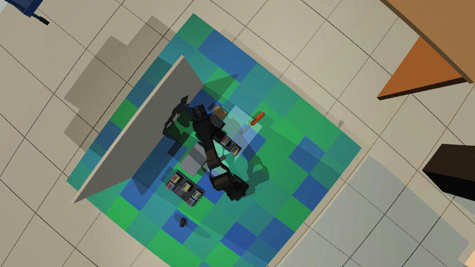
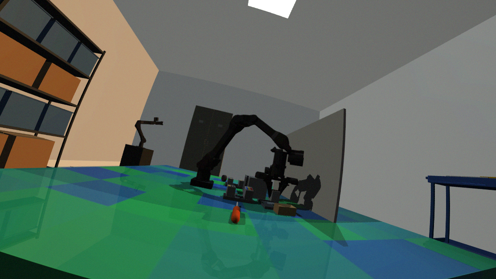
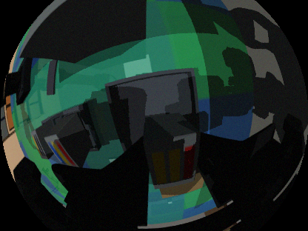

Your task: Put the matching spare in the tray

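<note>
My gripper [image 2: 275, 194] [image 3: 166, 138] is shut on a small grey spare [image 2: 275, 196] [image 3: 185, 133], whose face shows two dark yellow stripes and one red. The spare is upright and low at the shallow dark tray [image 1: 217, 120] [image 2: 267, 205] [image 3: 163, 96], overlapping its near part in the wrist view. I cannot tell whether it touches the tray floor. A dark rack [image 1: 230, 145] [image 2: 239, 198] beside the tray holds two striped units. A larger rack [image 1: 185, 187] holds several units. The mounted unit and its back code cannot be made out. The arm hides the gripper from above.
A brown block [image 1: 219, 111] [image 2: 285, 209] lies beside the tray. An orange screwdriver [image 1: 258, 118] [image 2: 235, 215] lies near the small rack. A grey upright panel [image 1: 193, 160] [image 2: 256, 187] stands between the racks. A tall grey board [image 1: 135, 136] [image 2: 322, 155] stands close beyond the gripper.
</note>
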`<state>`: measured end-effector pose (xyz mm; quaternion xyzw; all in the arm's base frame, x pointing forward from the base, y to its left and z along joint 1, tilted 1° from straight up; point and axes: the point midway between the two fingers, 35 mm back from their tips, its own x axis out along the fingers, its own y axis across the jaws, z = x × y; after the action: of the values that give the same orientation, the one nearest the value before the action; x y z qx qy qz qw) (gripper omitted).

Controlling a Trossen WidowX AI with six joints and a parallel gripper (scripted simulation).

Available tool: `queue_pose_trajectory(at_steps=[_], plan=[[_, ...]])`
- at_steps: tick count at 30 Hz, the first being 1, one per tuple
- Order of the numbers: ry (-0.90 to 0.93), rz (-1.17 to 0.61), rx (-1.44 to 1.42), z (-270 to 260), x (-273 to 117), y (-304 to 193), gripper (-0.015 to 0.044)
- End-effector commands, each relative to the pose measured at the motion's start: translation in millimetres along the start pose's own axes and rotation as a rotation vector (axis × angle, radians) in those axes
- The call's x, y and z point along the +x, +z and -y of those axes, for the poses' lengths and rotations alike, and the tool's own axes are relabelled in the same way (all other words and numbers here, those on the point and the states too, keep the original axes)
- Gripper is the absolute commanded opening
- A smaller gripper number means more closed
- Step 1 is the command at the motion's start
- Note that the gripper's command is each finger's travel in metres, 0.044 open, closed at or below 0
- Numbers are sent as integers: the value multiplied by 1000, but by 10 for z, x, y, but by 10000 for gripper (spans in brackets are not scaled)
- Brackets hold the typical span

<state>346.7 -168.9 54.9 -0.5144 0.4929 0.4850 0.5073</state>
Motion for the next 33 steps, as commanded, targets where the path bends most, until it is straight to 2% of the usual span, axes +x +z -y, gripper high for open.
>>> queue_pose_trajectory(at_steps=[1,14,30,31,33], plan=[[0,3,7,-7,32,9,0],[0,3,7,-28,119,24,0],[0,0,0,-22,94,15,420],[0,0,0,-18,70,13,440],[0,1,1,7,-124,1,440]])
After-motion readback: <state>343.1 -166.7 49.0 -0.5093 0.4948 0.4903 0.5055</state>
